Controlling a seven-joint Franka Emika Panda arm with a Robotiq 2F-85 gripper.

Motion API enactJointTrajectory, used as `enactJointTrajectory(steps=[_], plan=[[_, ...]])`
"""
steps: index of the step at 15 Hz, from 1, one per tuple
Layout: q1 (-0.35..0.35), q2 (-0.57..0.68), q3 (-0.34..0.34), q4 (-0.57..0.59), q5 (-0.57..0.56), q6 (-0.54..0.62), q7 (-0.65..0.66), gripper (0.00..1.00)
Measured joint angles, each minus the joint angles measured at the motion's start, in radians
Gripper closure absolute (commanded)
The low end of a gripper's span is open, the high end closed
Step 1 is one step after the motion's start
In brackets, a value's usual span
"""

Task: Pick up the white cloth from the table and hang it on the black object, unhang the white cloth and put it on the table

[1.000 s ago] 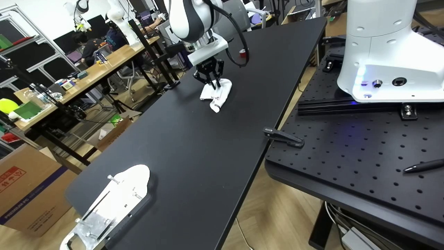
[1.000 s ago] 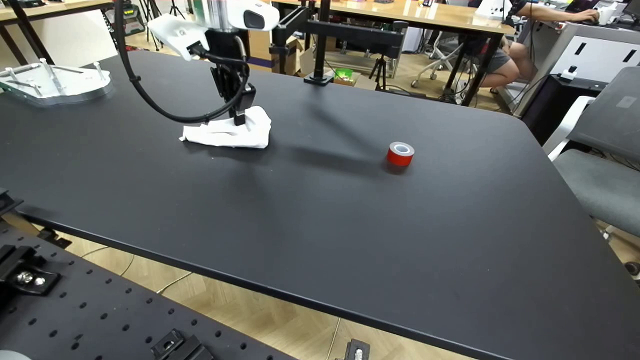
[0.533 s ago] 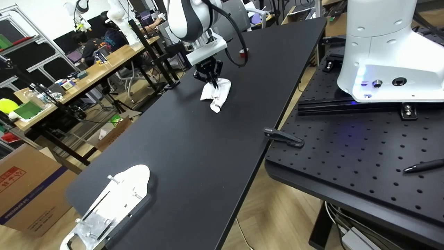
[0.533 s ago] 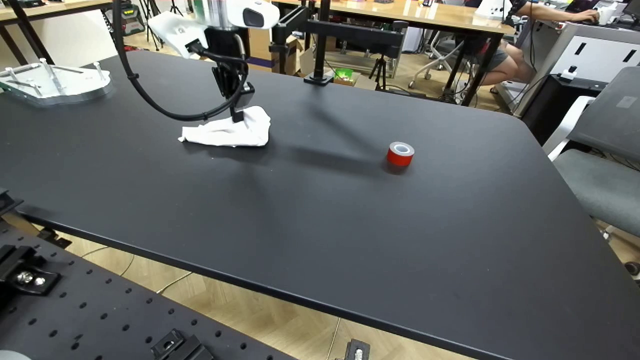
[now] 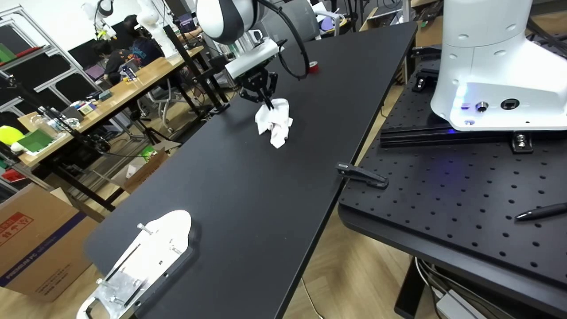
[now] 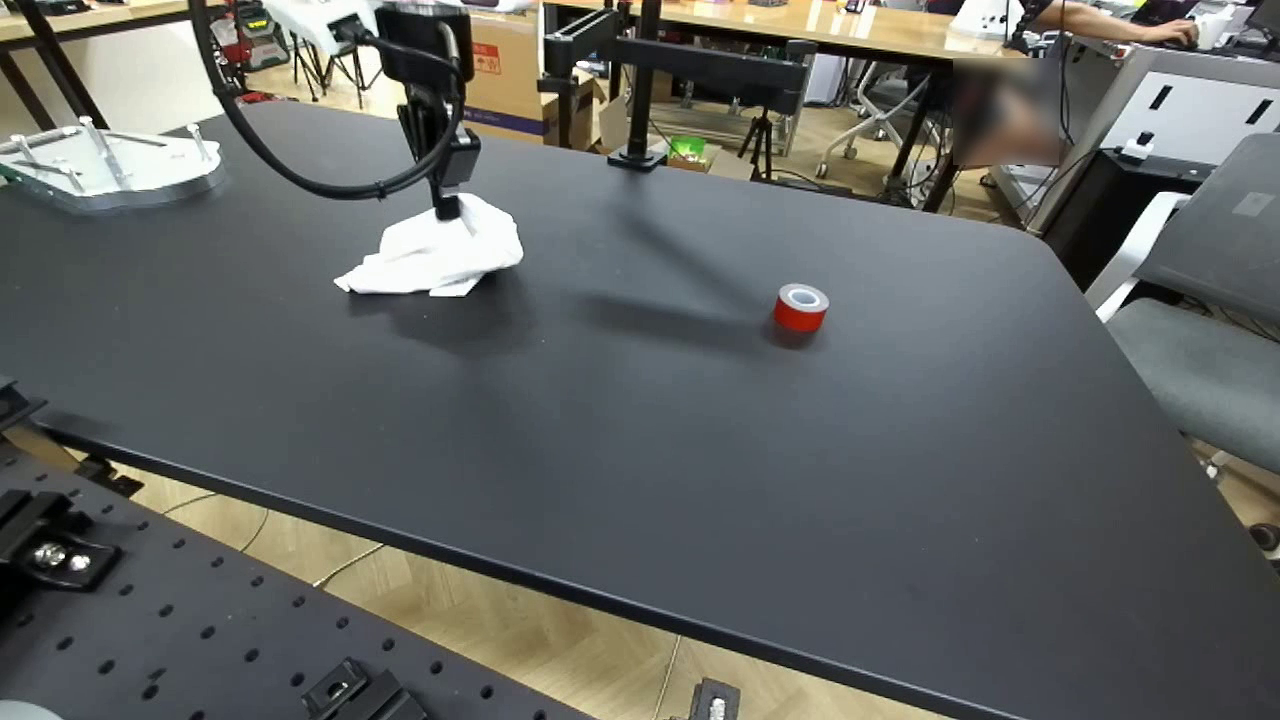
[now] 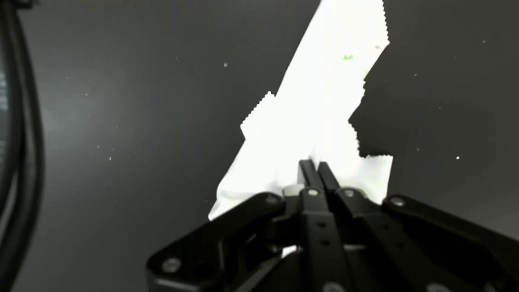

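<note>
The white cloth [image 5: 278,126] is crumpled and partly raised off the dark table [image 5: 248,190]. It also shows in an exterior view [image 6: 435,250] and in the wrist view [image 7: 320,93], where its zigzag edges hang out. My gripper [image 7: 315,164] is shut on a fold of the cloth, with the fold pinched between the fingertips. In an exterior view the gripper [image 6: 447,210] holds the cloth's upper part, and the lower end is at or just above the table. A black post with a horizontal bar [image 6: 710,72] stands at the table's far edge, apart from the cloth.
A red tape roll [image 6: 800,308] lies on the table. A white plate with upright pegs [image 5: 155,248] lies at the table's end. A black clip [image 5: 362,175] sits at the table's near edge. A grey chair [image 6: 1215,290] stands beside the table.
The gripper's fingers have closed on the cloth. The gripper has then risen and shifted toward the white plate's end and far edge, pulling the cloth up; the cloth has changed shape.
</note>
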Motion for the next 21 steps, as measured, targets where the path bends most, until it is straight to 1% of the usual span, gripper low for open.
enactJointTrajectory(steps=[2, 8, 10, 13, 16, 19, 21], plan=[[0.005, -0.028, 0.012, 0.029, -0.017, -0.107, 0.001, 0.99], [0.009, -0.169, 0.044, 0.146, -0.155, -0.427, 0.038, 0.99], [0.003, -0.227, 0.061, 0.194, -0.174, -0.523, 0.038, 0.99], [-0.014, -0.306, 0.091, 0.263, -0.175, -0.643, 0.035, 0.99], [-0.042, -0.37, 0.111, 0.322, -0.175, -0.707, 0.035, 0.99], [-0.085, -0.426, 0.115, 0.349, -0.175, -0.714, 0.036, 0.99], [-0.126, -0.464, 0.113, 0.351, -0.176, -0.709, 0.036, 0.99]])
